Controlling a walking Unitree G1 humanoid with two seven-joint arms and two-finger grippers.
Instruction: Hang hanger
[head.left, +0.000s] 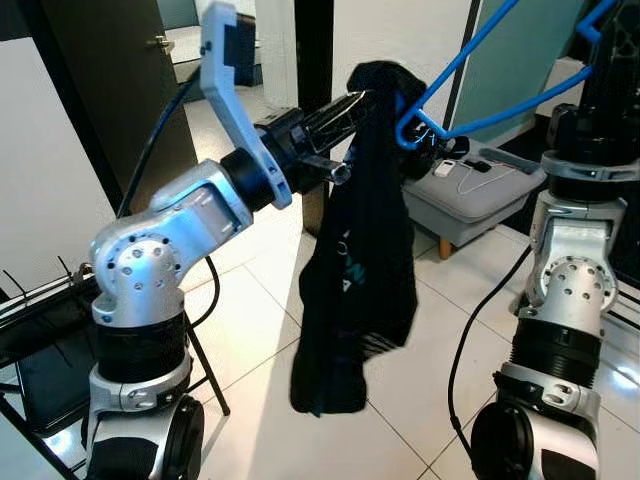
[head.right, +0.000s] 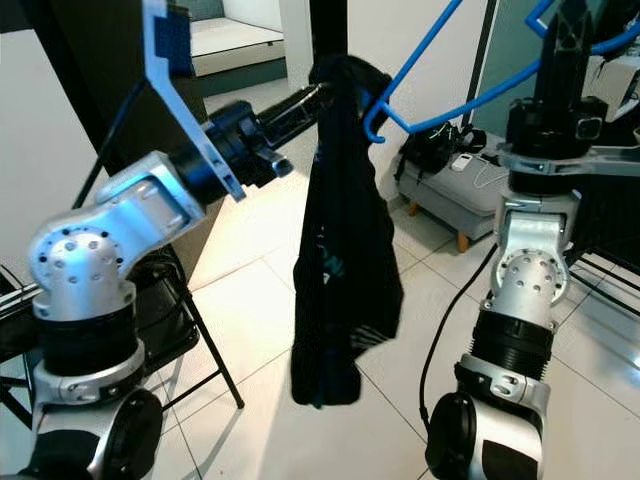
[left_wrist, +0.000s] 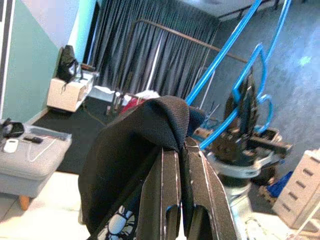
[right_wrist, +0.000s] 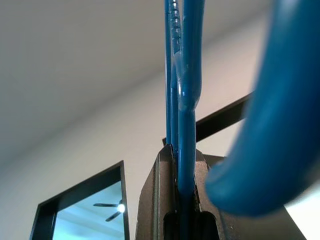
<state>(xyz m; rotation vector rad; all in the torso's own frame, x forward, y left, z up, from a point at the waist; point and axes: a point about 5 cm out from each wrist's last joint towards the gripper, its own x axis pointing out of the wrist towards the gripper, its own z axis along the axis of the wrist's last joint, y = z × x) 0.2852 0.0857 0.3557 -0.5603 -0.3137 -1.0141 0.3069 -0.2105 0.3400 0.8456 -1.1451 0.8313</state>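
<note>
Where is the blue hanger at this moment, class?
In the left eye view the blue hanger is up at the top right, clamped in the right gripper, with its hook beside the black garment that the left gripper holds.

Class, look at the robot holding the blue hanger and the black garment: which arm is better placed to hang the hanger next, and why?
The right. Its pincer is shut on the blue hanger, raised high. The left pincer is busy pinching the black garment, which droops toward the floor.

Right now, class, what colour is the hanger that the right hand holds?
Bright blue. The hanger shows best in the right eye view, clamped in the right hand.
</note>
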